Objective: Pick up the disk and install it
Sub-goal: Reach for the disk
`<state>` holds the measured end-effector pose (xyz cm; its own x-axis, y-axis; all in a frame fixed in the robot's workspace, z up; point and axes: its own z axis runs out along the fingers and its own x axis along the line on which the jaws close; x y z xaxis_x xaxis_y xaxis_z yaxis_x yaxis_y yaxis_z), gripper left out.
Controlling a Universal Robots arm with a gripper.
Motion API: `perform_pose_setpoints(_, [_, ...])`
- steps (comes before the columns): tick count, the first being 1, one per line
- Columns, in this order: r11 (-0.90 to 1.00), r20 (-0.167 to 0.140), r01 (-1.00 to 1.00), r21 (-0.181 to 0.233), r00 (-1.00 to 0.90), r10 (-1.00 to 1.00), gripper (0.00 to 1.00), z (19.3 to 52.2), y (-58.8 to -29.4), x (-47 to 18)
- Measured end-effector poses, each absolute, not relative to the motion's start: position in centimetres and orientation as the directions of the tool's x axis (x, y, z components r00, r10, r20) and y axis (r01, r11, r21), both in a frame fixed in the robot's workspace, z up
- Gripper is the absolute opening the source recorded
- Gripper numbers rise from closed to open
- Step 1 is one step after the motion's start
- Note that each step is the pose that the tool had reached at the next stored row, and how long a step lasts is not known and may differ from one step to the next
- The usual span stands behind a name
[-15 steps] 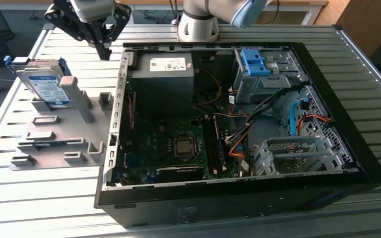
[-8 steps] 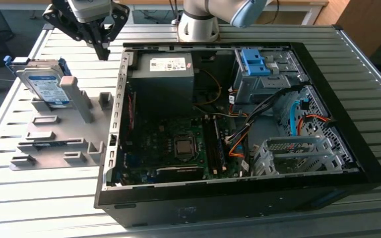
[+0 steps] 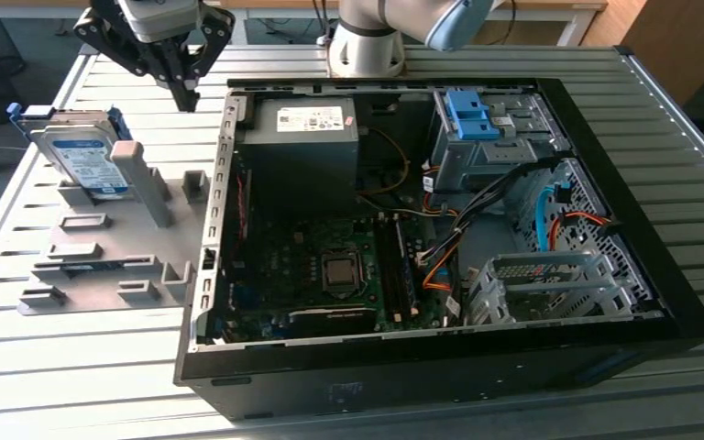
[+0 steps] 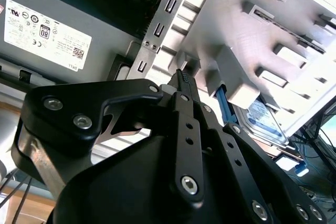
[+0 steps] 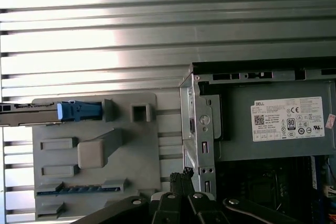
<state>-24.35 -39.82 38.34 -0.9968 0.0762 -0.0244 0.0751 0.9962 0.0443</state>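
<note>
The disk (image 3: 83, 156) is a silver-grey drive with a white-and-blue label and blue rails. It leans upright in a slot at the back of the grey fixture (image 3: 107, 247), at the exterior view's left. The first wrist view shows the disk (image 5: 31, 114) edge-on; in the second wrist view the disk (image 4: 265, 121) sits behind a fixture post. My gripper (image 3: 186, 96) hangs above the table between the fixture and the computer case, to the right of the disk and apart from it. Its fingertips (image 4: 184, 74) are closed together, holding nothing. The gripper (image 5: 184, 174) tips point near the case's corner.
The open computer case (image 3: 645, 302) lies on the slatted metal table (image 3: 83, 385). Inside are a dark grey power supply (image 3: 303, 147) with a white sticker, the motherboard (image 3: 327, 266), cables, and a drive cage holding a blue bracket (image 3: 468, 115). The arm's base (image 3: 365, 46) stands behind the case.
</note>
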Motion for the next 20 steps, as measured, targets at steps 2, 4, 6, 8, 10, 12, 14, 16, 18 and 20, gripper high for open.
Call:
perform_pose_setpoints(2, [0.996,-0.024,0.075,0.044,-0.997,0.076,0.11,38.3,-39.8,-24.5])
perform_pose_setpoints(4, [0.996,-0.024,0.075,0.044,-0.997,0.076,0.11,38.3,-39.8,-24.6])
perform_pose_setpoints(6, [0.996,-0.024,0.075,0.044,-0.997,0.076,0.11,38.3,-39.8,-24.7])
perform_pose_setpoints(8, [0.996,-0.024,0.075,0.044,-0.997,0.076,0.11,38.3,-39.8,-24.8])
perform_pose_setpoints(10, [0.996,-0.024,0.075,0.044,-0.997,0.076,0.11,38.3,-39.8,-24.9])
perform_pose_setpoints(12, [0.996,-0.024,0.075,0.044,-0.997,0.076,0.11,38.3,-39.8,-25.0])
perform_pose_setpoints(14, [0.996,-0.024,0.075,0.044,-0.997,0.076,0.11,38.3,-39.8,-25.1])
perform_pose_setpoints(16, [0.996,-0.024,0.075,0.044,-0.997,0.076,0.11,38.3,-39.8,-25.3])
perform_pose_setpoints(18, [0.996,-0.025,0.075,0.044,-0.997,0.076,0.11,38.3,-39.8,-25.4])
perform_pose_setpoints(20, [0.996,-0.024,0.075,0.044,-0.997,0.076,0.11,38.3,-39.8,-25.5])
